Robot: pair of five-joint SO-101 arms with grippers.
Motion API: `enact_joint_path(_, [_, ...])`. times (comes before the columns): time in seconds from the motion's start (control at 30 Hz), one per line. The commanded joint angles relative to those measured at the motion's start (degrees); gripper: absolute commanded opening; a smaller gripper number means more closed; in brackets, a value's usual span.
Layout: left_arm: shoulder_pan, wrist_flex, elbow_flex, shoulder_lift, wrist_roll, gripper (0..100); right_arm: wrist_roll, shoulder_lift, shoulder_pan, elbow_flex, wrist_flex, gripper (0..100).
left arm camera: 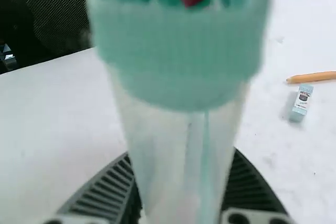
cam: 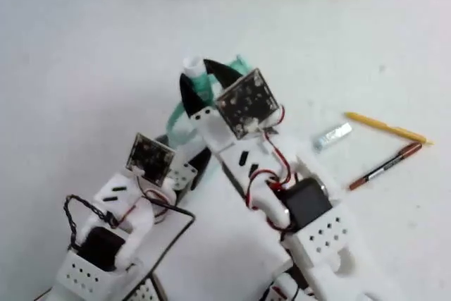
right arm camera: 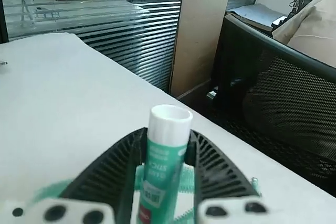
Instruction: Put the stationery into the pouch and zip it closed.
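Pouch [left arm camera: 178,72]: upright — pinched by left gripper [left arm camera: 181,166]
Right gripper [right arm camera: 168,135]: clamped on glue stick [right arm camera: 161,169] — at pouch mouth

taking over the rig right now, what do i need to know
Left gripper: shut on the pouch, gripping its clear body.
Right gripper: shut on the glue stick, at the pouch's teal mouth, not released.
On the table, apart from the pouch: yellow pencil, eraser, dark red pen.
Done: pouch gripped, glue stick picked up.
Left: drop the glue stick in, load the other three, zip.
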Motion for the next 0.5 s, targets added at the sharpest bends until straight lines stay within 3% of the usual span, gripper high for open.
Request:
enact_joint_path(0.0, [-0.48,-1.14,-2.55,-0.75,-0.53,19,0.79,0.40,0.31,0.18,-0.66,1.7])
enact_joint_path(0.23, [-0.48,-1.32,-2.64,-0.75,-0.53,19,0.88,-4.62,0.31,-0.18,5.05,3.7])
enact_joint_path(0.4, [-0.48,-1.32,-2.64,-0.75,-0.53,19,0.79,-7.25,0.48,-0.18,8.31,23.5])
enact_joint_path(0.47, [-0.48,-1.32,-2.55,-0.75,-0.53,19,0.79,-8.22,0.48,-0.26,8.40,26.0])
